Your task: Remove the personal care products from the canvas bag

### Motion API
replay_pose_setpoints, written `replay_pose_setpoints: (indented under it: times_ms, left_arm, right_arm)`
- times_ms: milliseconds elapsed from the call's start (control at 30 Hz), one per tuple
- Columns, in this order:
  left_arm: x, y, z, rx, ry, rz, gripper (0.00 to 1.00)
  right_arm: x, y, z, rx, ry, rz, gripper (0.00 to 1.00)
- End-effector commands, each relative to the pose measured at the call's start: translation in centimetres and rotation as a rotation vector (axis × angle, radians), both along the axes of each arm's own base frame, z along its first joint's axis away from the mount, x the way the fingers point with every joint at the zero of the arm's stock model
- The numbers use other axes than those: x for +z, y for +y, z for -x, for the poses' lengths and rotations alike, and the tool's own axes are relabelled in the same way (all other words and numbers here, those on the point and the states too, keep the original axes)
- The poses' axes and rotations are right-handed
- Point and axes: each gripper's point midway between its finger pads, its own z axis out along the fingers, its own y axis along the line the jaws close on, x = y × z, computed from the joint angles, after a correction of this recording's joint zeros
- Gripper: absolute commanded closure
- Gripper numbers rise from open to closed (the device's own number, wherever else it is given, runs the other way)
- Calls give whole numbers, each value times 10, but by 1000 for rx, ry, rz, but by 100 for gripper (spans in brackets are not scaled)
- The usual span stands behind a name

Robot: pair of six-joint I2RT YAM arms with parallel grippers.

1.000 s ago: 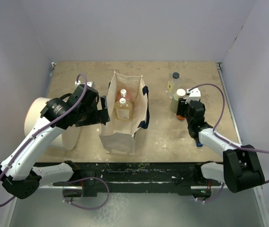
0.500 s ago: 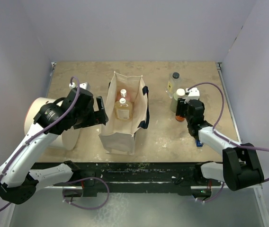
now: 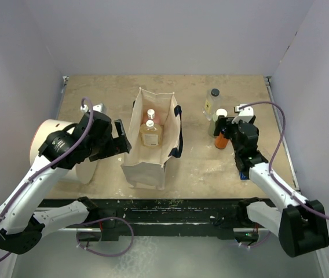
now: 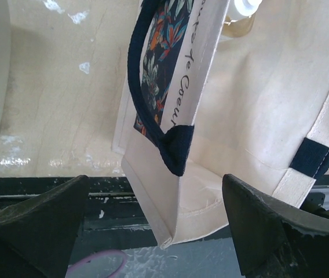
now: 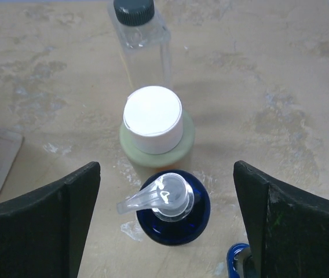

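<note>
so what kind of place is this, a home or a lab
Most likely a robot lab test cell, not a home: a left arm and a right arm bolted at the edge of a scuffed table, plain pale walls boxing it in, and a staged canvas bag.

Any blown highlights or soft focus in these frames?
Right wrist: the white cap is blown out, no texture; the pump bottle below it is sharp. Left wrist: canvas bag print crisp, the near fingers dark and soft. Top: even light, faint shadows.

Soft even light, perhaps slight wrist-view blur.
</note>
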Motion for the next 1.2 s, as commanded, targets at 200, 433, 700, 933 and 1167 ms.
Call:
replay_pose_setpoints:
  times_ms: [200, 433, 700, 933, 1167]
  left_arm:
    - [-18, -14, 10, -1, 65, 96, 1]
    - [-29, -14, 20, -4, 118, 97, 1]
    - [-25, -10, 21, 19, 115, 95, 1]
    - [-15, -1, 24, 40, 70, 108, 1]
    - [-6, 6, 18, 42, 46, 52, 1]
  right_arm:
    - [81, 19, 18, 127, -143, -69, 0]
    - [147, 80, 21, 438, -240, -167, 0]
    - [194, 184, 24, 732, -302, -80, 0]
    - [191, 265, 25, 942, -297, 14, 0]
    - [157, 308, 18, 1036, -200, 114, 0]
